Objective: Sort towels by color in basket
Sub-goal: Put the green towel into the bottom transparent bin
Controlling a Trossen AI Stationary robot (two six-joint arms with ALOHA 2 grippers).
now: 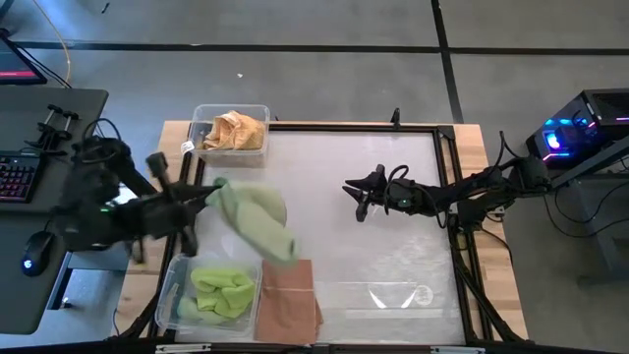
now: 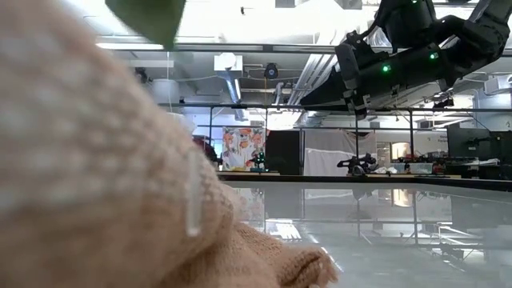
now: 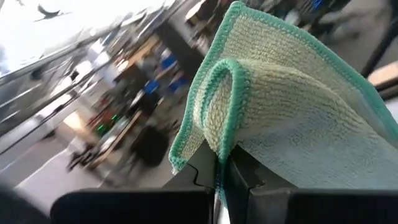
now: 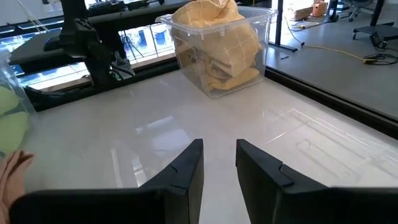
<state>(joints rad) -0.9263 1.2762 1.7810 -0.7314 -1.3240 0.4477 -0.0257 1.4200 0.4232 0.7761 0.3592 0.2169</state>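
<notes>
Now left gripper (image 3: 222,177) clamps green towel (image 1: 257,218); right gripper (image 4: 219,163) parted, empty.

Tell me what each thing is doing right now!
Left tool: shut on green towel, lifted.
Right tool: open, empty, above the table.
Yellow-towel bin: filled.
Green-towel bin: partly filled.
Pink towel: lying flat beside the green-towel bin.

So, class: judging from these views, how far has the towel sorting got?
Done: yellow towels fill the far bin, green towels the near bin. In hand: the left hand is shut on a green towel. Left: the pink towels on the table. The right hand hovers empty.
</notes>
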